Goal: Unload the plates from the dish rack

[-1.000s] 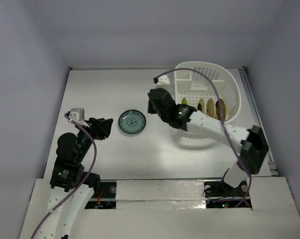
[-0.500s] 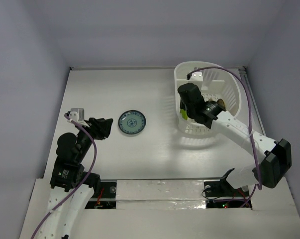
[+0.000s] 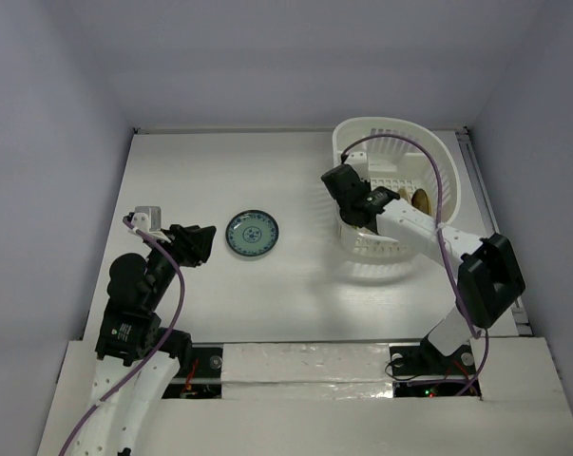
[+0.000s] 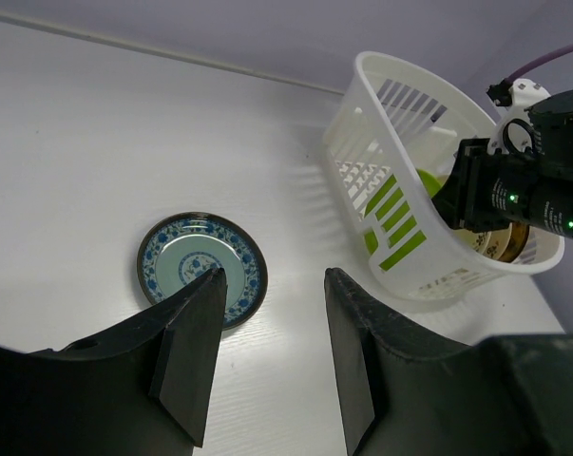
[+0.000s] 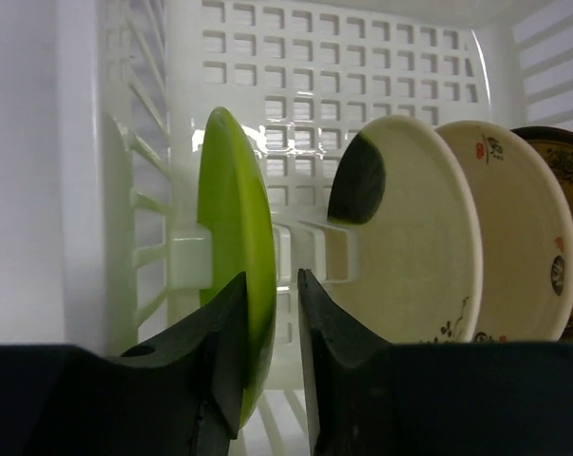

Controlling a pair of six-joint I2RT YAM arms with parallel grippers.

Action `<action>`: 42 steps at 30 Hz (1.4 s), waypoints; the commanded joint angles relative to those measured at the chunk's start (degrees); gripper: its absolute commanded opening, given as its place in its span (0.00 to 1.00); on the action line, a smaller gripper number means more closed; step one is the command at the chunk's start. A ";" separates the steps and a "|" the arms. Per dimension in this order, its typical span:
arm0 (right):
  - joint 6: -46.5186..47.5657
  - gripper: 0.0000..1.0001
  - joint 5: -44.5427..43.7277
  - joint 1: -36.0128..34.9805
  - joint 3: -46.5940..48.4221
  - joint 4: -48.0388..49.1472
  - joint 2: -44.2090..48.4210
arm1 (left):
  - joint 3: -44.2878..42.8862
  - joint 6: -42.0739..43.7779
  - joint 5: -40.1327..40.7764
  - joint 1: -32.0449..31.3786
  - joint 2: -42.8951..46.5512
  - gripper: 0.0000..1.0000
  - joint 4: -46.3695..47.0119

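1. The dish rack (image 3: 392, 124) stands on the table (image 3: 210, 171).
2. Four plates stand on edge in a row inside the dish rack. The lime green plate (image 5: 231, 218) is nearest the rack's slotted left wall. Next come the cream plate (image 5: 410, 266), the red-marked plate (image 5: 514, 237) and the amber plate (image 5: 571, 171), which is furthest from that wall.
3. The right gripper (image 5: 272, 280) reaches inside the dish rack, close to its left wall. Its fingers are apart, one on each side of the lime green plate's rim. A narrow gap shows between the plate and the finger on the cream plate's side. Whether the other finger touches the plate cannot be judged. The plate is not clamped.
4. The blue-green patterned plate (image 3: 252, 234) lies flat on the table, well apart from the dish rack, off its left wall.
5. The left gripper (image 3: 199, 242) hangs above the table beyond that plate, further still from the dish rack. Its fingers are spread with nothing between them.
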State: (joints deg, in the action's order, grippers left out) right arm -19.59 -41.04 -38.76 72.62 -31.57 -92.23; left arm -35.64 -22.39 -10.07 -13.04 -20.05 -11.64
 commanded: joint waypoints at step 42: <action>5.00 0.00 -14.78 -0.69 14.13 -5.00 15.84 | -1.45 -0.11 -0.75 0.21 0.45 0.42 2.23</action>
State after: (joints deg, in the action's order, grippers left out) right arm -13.39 -53.47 -38.37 84.18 -38.59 -79.42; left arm -35.64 -22.41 -10.09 -13.02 -20.01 -11.64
